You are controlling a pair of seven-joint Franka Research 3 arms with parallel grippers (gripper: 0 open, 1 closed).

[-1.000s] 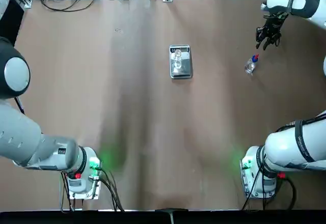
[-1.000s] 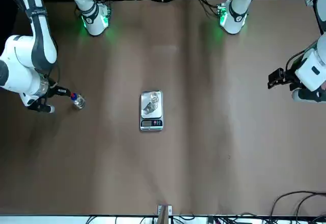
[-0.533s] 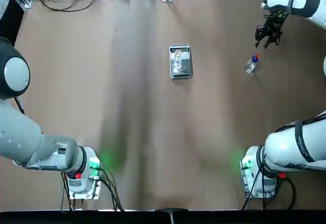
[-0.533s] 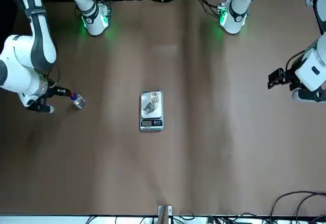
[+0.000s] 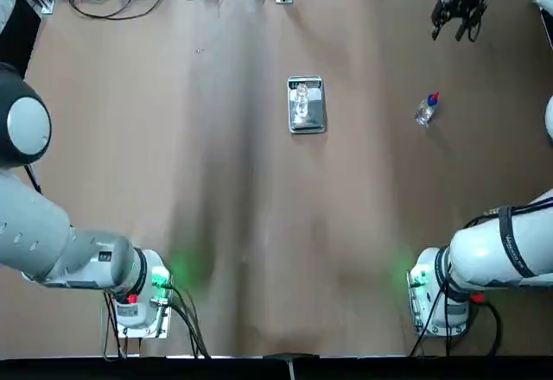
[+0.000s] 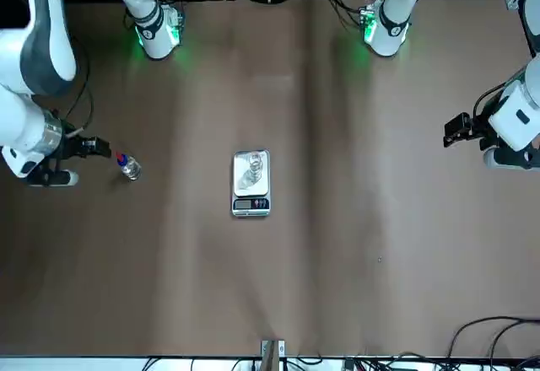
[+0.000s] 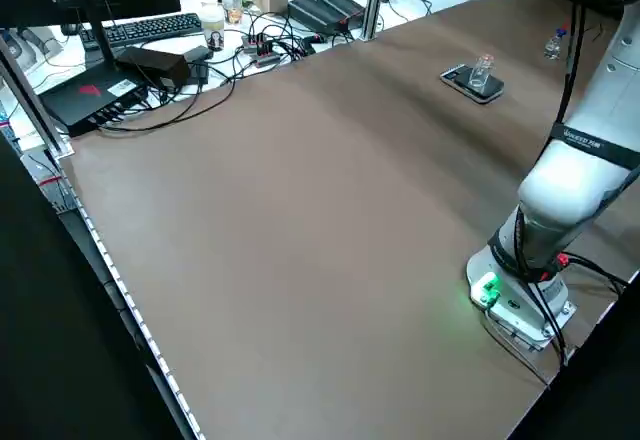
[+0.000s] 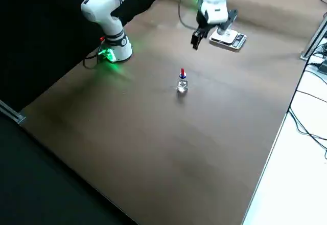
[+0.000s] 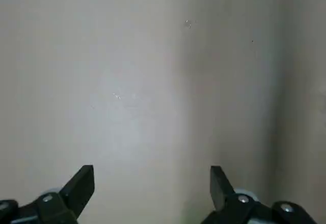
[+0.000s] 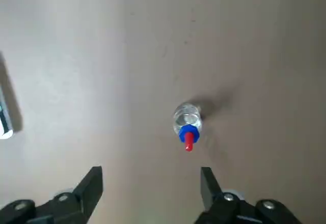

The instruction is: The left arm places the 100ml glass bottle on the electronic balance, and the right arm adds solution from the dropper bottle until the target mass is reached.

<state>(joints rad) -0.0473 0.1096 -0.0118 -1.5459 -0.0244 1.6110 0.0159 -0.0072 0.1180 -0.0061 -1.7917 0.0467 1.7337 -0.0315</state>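
I see the 100ml glass bottle point(image 5: 301, 99) standing on the electronic balance point(image 5: 306, 104) at table centre. The dropper bottle point(image 10: 188, 121) stands untouched well apart; my right end effector point(image 10: 147, 188) hangs above it, fingers apart. Next, I'd judge, rise and draw away from it.

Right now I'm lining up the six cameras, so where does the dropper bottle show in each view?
Top view: dropper bottle, right of the electronic balance.
Front view: at the left, left of the balance.
Left side view: far top right, beyond the balance.
Right side view: centre, nearer than the balance.
Left wrist view: not in it.
Right wrist view: centre.
Shared landmark: the balance.
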